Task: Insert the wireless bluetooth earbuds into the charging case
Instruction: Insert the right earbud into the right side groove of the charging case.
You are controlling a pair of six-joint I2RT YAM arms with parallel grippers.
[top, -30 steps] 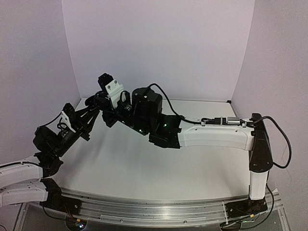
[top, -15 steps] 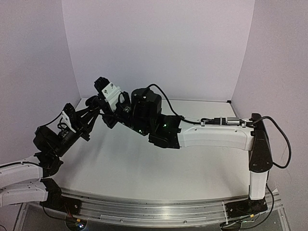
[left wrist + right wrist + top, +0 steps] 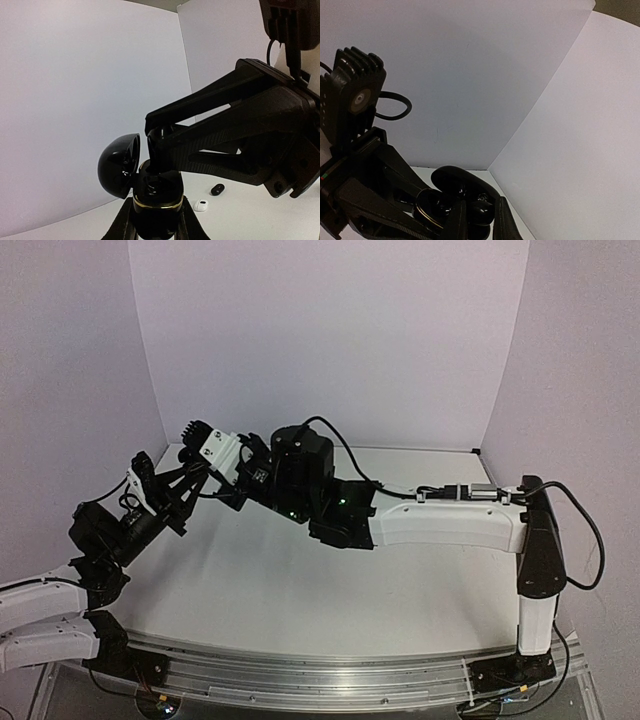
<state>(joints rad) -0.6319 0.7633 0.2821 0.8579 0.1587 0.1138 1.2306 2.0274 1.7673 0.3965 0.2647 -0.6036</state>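
Left wrist: left gripper is clamping the open black case, raised over the bench far-left corner. Right gripper, fingers narrow and seemingly pinching an earbud, having tilted further over, is reaching the case well. Insertion is nearing. Spare earbud is lying on bench.

The left arm angles forward, left gripper clamped on the charging case. The right arm stretches across to the left, right gripper pinching a black earbud just above.

Left jaws clamp the open charging case; right jaws reach inside; 2 earbuds lie beyond.
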